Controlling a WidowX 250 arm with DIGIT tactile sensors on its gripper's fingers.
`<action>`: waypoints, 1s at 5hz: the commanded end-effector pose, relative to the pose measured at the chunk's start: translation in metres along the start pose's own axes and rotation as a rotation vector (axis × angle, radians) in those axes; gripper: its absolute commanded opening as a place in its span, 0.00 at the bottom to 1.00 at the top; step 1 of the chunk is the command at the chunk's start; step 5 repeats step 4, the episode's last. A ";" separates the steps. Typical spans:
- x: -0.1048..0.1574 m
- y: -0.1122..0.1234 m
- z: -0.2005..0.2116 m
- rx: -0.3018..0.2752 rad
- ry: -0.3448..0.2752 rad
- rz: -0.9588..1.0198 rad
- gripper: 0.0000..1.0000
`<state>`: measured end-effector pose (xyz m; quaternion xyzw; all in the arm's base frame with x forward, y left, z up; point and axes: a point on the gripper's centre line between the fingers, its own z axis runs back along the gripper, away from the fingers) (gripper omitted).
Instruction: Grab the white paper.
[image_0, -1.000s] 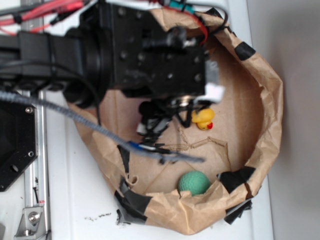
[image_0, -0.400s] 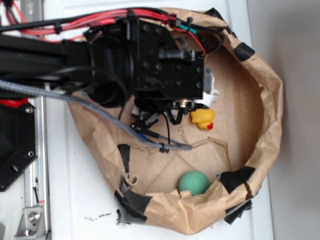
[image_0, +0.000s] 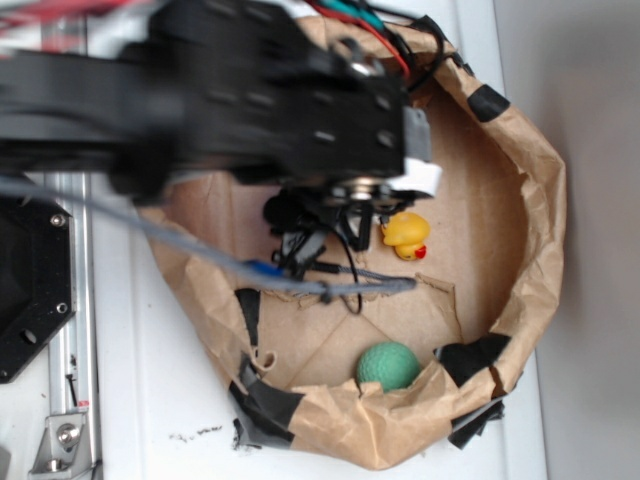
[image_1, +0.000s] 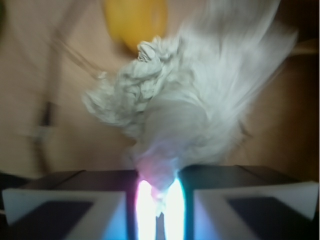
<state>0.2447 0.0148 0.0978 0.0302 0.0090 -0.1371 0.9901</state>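
Note:
In the wrist view the white paper (image_1: 170, 95), a crumpled tissue-like wad, fills the middle of the frame. Its lower end is pinched between the two fingers of my gripper (image_1: 159, 174), which is shut on it. The far part of the wad is smeared by motion. In the exterior view the black arm (image_0: 300, 110) covers the upper left of the brown paper basin (image_0: 535, 200). Only a small white patch of the white paper (image_0: 422, 178) shows at the arm's right end.
A yellow rubber duck (image_0: 407, 235) sits just below the gripper and shows blurred (image_1: 135, 20) beyond the wad. A green ball (image_0: 388, 365) lies at the basin's near wall. Black tape (image_0: 490, 100) patches the rim. Loose cables (image_0: 320, 285) hang across the basin floor.
The arm, now motion-blurred, has shifted slightly toward the top of the exterior frame, and the white patch at its end has moved with it. Duck and ball have stayed put.

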 end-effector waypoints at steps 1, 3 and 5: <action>0.007 -0.016 0.079 -0.041 -0.165 0.118 0.00; 0.000 -0.019 0.084 -0.081 -0.200 0.227 0.00; -0.003 -0.023 0.081 -0.134 -0.180 0.227 0.00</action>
